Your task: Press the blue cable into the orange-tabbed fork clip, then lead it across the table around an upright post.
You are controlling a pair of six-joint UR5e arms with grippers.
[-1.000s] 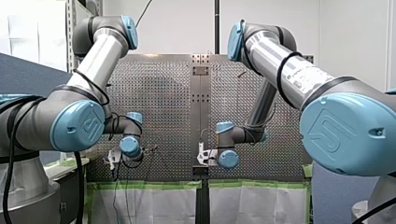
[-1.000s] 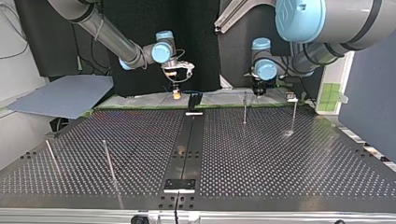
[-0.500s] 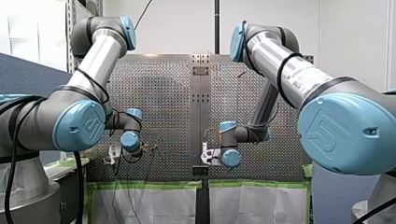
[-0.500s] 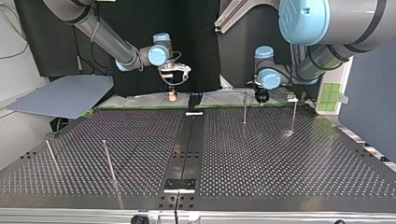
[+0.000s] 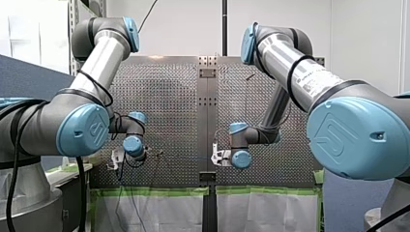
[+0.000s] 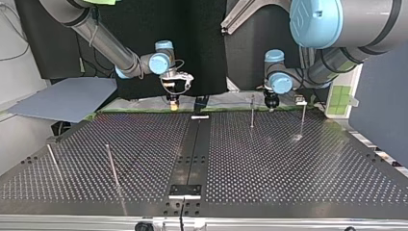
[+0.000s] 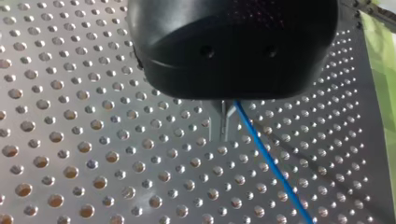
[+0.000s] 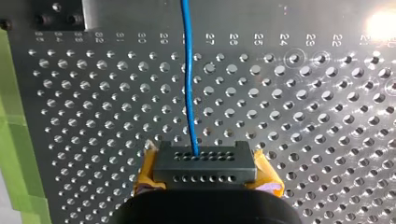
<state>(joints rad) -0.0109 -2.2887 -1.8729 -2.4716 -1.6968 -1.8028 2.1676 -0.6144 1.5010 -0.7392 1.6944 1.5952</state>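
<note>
Perforated table point(image 6: 288, 159) with upright posts point(image 6: 252, 110); black backdrop point(image 6: 202, 43) behind.
My left gripper point(image 7: 223, 136) and my right gripper point(image 8: 205, 158) each pinch the blue cable point(image 8: 188, 70).

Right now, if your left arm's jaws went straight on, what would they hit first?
Probably the perforated metal table, right ahead of my left jaws; the thin blue cable they hold trails off sideways. Depth is unclear.

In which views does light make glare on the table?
Right wrist view: strong glare on the perforated table, to one side of the blue cable. Top view: a small bright patch at the foot of an upright post. Left wrist view: no glare.
</note>
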